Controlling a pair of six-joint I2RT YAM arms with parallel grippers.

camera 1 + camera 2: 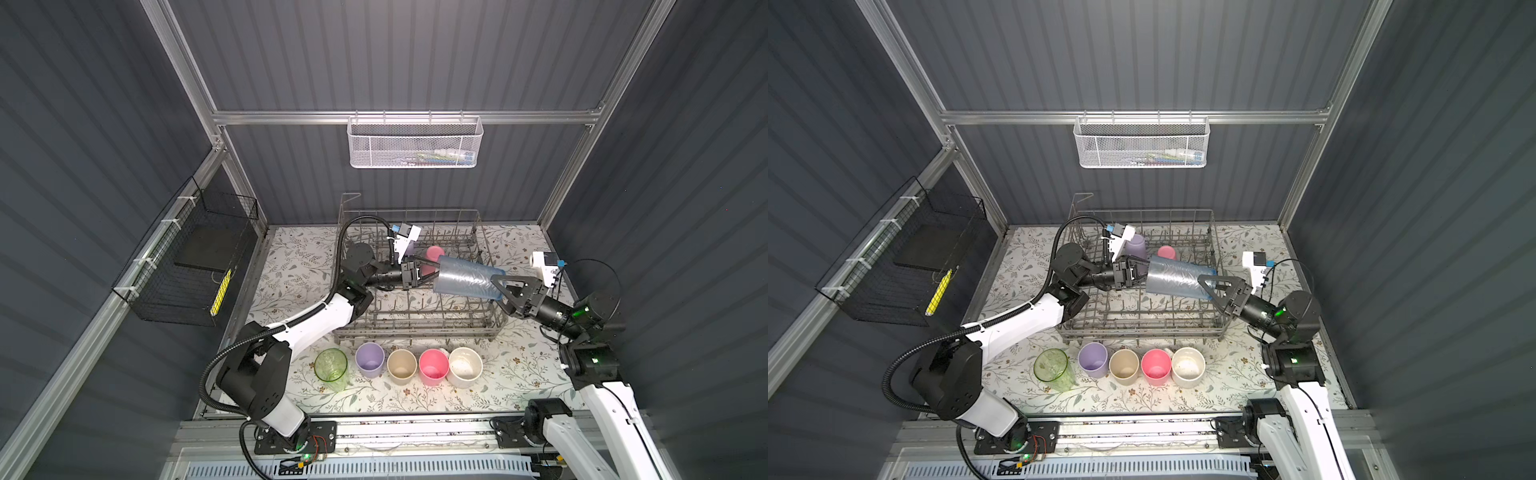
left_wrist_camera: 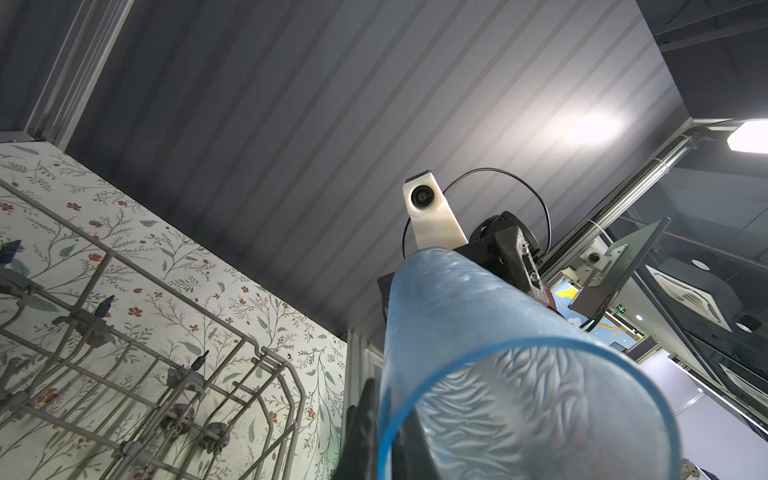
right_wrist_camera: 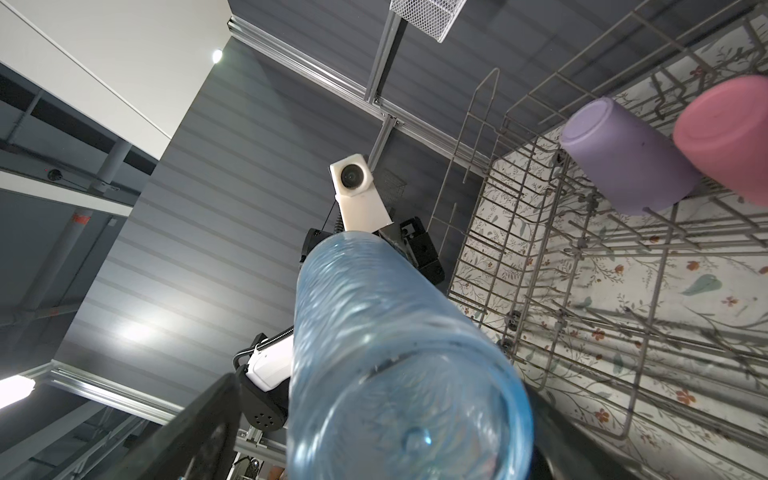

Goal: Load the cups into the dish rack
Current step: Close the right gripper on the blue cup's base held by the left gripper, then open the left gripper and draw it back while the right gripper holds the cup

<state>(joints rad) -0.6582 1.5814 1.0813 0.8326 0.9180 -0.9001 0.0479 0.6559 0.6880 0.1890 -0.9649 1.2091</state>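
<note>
Blue cup: we see the blue cup (image 1: pixel 465 278) off the ground at centre frame in both top views, hanging over the right half of the dish rack (image 1: pixel 415 330), touching no tine that we can make out.
Long axis: it runs left to right across the frame, dipping a little toward the right. The mouth faces left and the base faces right.
Left gripper: the left gripper (image 1: pixel 435 267) is clenched on the cup's rim at the mouth end. The left wrist view shows a finger (image 2: pixel 365 424) against the rim.
Right gripper: the right gripper (image 1: pixel 498 291) is spread wide and straddles the base. In the right wrist view we see a gap between one finger (image 3: pixel 199 419) and the cup, so it is released, not clamped.
Key relation: the cup bridges the two grippers end to end, with only the left one bearing it.
Already loaded: an inverted lilac cup (image 1: pixel 1136 245) and an inverted pink cup (image 1: pixel 435 251) sit at the rack's upper centre.
Waiting row: green cup (image 1: pixel 331 368), second lilac cup (image 1: pixel 370 359), beige cup (image 1: pixel 401 365), second pink cup (image 1: pixel 433 365) and wide cream cup (image 1: pixel 464 366) stand mouth-up at lower centre.
Our reading: this is a handover. The right jaws need to close on the base before the left lets go.
Risk: we judge that an early release would drop the cup onto the tines.
</note>
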